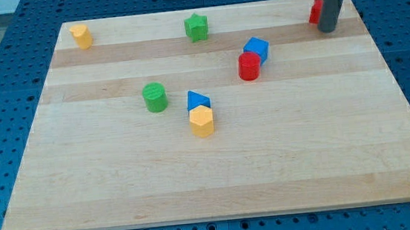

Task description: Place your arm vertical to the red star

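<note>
The wooden surface [224, 165] carried scattered blocks. My tip [327, 28], a plain rod gripping nothing, stood touching the red block [316, 11], upper right.

The red star [316, 11] lies at the view's top right corner of the bench [217, 173], close to the far edge. Only its left part shows, a small bright red block with a pointed outline; the rest is hidden behind the dark rod. My tip [328, 28] rests just beside it, at its lower right.
</note>
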Action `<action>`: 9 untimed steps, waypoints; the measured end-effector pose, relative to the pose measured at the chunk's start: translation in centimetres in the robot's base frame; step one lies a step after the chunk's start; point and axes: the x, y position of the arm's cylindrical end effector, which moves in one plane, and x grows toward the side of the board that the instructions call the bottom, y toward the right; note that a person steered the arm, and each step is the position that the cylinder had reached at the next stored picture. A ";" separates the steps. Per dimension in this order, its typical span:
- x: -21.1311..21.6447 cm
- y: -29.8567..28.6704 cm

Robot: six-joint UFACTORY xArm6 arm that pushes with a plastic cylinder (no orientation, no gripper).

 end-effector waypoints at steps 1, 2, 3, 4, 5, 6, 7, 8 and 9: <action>0.3 0.1; 2.1 0.1; 4.1 0.1; 5.9 0.1; 6.9 0.1; 7.4 0.1; 7.5 -0.2; 7.5 -0.7; 7.5 -0.9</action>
